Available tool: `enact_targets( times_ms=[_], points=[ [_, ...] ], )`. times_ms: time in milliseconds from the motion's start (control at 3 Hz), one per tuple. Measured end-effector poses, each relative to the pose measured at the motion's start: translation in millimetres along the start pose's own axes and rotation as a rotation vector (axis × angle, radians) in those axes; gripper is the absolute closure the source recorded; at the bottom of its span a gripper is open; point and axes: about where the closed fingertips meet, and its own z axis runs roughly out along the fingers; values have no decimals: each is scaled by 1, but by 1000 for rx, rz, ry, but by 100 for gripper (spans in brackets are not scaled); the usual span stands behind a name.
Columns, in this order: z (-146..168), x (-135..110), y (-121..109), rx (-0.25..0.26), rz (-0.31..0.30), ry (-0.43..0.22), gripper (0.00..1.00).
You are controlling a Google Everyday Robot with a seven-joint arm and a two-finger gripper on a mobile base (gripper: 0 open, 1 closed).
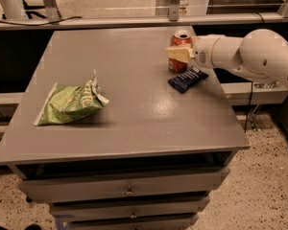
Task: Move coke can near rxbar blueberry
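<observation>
Closest to us on the table [134, 133] there's just a green chip bag [69, 103] off to the left, not part of this. Further back on the right the rxbar blueberry [187, 79] lies flat, and right behind it, pretty much touching, stands the coke can [181, 39]. The gripper [176, 51] reaches in from the right with its jaws opening around the can, so I'd say the move is basically done and only finishing letting go and backing off is left.

At the tabletop's [134, 114] far right edge the hand [180, 54] covers the coke can's [181, 38] middle; its grip is unclear. The arm [259, 54] runs off the right edge. The rxbar blueberry [187, 79] lettering is unreadable.
</observation>
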Motion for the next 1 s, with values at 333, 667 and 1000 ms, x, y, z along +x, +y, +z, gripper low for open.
enact_targets(
  times_ms=[333,667,1000],
  points=[
    [-3,8,3,5,19,2,0],
    [-14,15,4,19,27,-12,0],
    [-42,25,-5,36,11,-69,0]
  ],
)
